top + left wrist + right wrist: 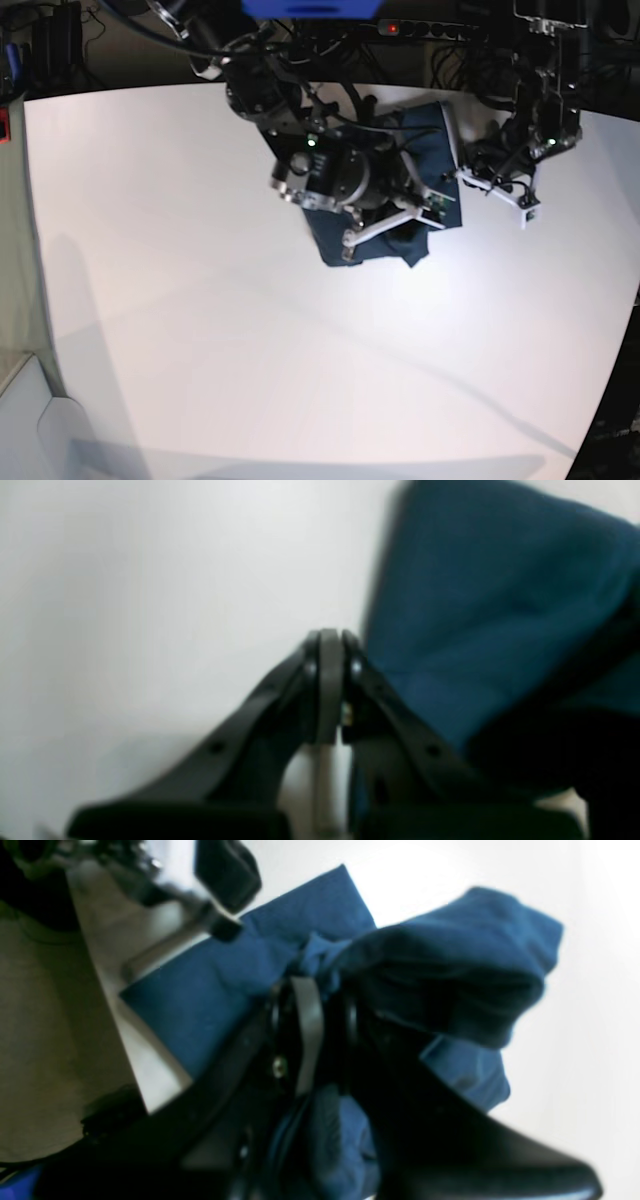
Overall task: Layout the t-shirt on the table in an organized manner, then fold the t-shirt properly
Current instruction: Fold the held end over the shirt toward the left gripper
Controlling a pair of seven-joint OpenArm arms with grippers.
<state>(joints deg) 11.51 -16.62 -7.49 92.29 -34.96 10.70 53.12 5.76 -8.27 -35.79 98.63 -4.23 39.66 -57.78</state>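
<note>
Right hand [312,990]: clamped on bunched t-shirt [450,965]
Left hand [330,640]: fully closed, empty, beside t-shirt
Surface [200,300]: white

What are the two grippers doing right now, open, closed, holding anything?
Left gripper: jaws closed, holding nothing; the t-shirt lies beside it.
Right gripper: jaws closed on a bunched fold of the t-shirt.
</note>
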